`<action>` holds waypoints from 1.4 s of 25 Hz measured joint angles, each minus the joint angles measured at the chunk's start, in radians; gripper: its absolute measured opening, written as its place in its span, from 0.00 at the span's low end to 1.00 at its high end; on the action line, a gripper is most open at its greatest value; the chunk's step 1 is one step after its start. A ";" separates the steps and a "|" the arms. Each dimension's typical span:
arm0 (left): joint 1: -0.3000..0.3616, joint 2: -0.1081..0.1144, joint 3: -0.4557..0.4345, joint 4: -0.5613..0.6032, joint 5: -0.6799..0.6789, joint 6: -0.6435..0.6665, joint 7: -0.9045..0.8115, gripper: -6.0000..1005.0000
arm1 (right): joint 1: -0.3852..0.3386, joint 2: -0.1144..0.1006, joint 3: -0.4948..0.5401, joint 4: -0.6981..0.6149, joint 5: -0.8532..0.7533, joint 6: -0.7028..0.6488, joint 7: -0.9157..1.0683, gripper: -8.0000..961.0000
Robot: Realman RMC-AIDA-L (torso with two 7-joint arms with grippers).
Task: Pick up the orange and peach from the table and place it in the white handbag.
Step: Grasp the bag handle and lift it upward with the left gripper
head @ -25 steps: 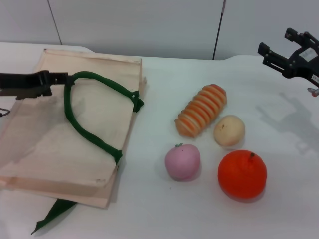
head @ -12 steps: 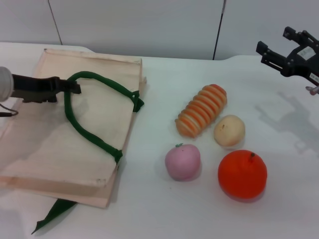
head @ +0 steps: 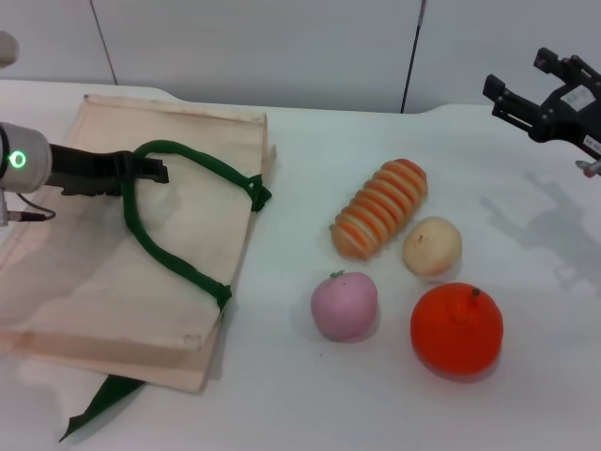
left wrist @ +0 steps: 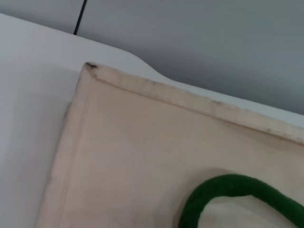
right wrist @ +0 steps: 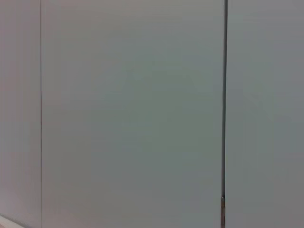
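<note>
The orange (head: 456, 329) sits at the front right of the table. The pink peach (head: 345, 305) sits just left of it. The white handbag (head: 84, 254) lies flat on the left, its dark green handle (head: 178, 268) looped on top. My left gripper (head: 155, 173) hovers over the bag, its tip at the upper bend of the handle. The left wrist view shows the bag's cloth (left wrist: 142, 161) and part of the handle (left wrist: 228, 190). My right gripper (head: 522, 81) is open and empty, raised at the far right, well behind the fruits.
A ridged orange-and-cream striped item (head: 379, 208) and a pale tan ball (head: 432, 246) lie just behind the peach and orange. A loose green strap (head: 103, 404) sticks out from the bag's front edge. The right wrist view shows only a grey wall.
My left gripper has come down a little and shifted slightly right over the bag, still at the handle's upper bend. The right gripper has barely moved. The fruits are unmoved.
</note>
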State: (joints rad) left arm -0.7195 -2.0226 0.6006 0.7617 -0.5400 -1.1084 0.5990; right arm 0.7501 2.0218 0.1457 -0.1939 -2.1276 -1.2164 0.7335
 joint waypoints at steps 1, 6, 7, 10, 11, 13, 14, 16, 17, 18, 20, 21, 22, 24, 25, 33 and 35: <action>-0.005 0.000 0.003 -0.008 0.006 0.007 0.000 0.82 | 0.001 0.000 0.000 0.000 0.000 0.000 0.000 0.91; -0.030 0.001 0.005 -0.052 0.045 0.033 0.000 0.81 | 0.002 0.000 0.000 0.001 0.000 0.000 0.000 0.91; -0.033 0.002 0.005 -0.057 0.051 0.036 0.000 0.81 | 0.002 0.000 0.000 0.001 0.001 0.000 0.000 0.91; -0.038 0.002 0.005 -0.061 0.063 0.042 0.000 0.81 | 0.003 0.000 0.000 0.002 0.001 0.000 0.001 0.91; -0.039 0.002 0.005 -0.061 0.065 0.043 0.000 0.81 | 0.004 0.000 0.000 0.002 0.001 0.000 0.001 0.91; -0.039 0.002 0.005 -0.062 0.065 0.044 -0.001 0.81 | 0.004 0.000 0.000 0.002 0.003 0.000 0.001 0.91; -0.039 0.002 0.005 -0.062 0.065 0.045 -0.002 0.81 | 0.004 0.000 0.000 0.002 0.005 0.000 0.001 0.91; -0.039 0.003 0.005 -0.062 0.065 0.045 -0.005 0.81 | 0.004 0.000 0.000 0.003 0.010 0.000 0.001 0.91; -0.039 0.003 0.005 -0.062 0.066 0.046 -0.007 0.81 | 0.004 0.000 0.000 0.003 0.012 -0.001 0.001 0.91; -0.039 0.003 0.005 -0.063 0.067 0.046 -0.007 0.81 | 0.004 0.000 0.000 0.003 0.013 -0.001 0.001 0.91; -0.041 0.004 0.005 -0.065 0.072 0.047 -0.008 0.81 | 0.004 0.000 0.000 0.004 0.013 -0.004 0.001 0.91; -0.044 0.004 0.005 -0.068 0.077 0.048 -0.008 0.81 | 0.003 0.000 0.000 0.004 0.013 -0.005 0.001 0.91; -0.048 0.005 0.005 -0.074 0.084 0.050 -0.009 0.81 | 0.003 0.000 0.000 0.004 0.013 -0.006 0.001 0.91; -0.058 0.007 0.005 -0.094 0.097 0.061 -0.011 0.77 | 0.003 0.000 0.000 0.004 0.013 -0.007 0.001 0.91; -0.063 0.008 0.005 -0.104 0.103 0.065 -0.012 0.73 | 0.003 0.000 0.000 0.004 0.013 -0.008 0.001 0.91; -0.086 0.018 0.004 -0.147 0.129 0.076 -0.016 0.51 | 0.003 0.000 0.000 0.004 0.013 -0.012 0.001 0.90; -0.085 0.018 0.005 -0.148 0.132 0.076 -0.015 0.45 | 0.003 0.000 0.000 0.004 0.012 -0.012 0.001 0.90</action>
State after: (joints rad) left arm -0.8047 -2.0047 0.6052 0.6141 -0.4084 -1.0324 0.5837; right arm 0.7531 2.0217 0.1458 -0.1903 -2.1152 -1.2287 0.7348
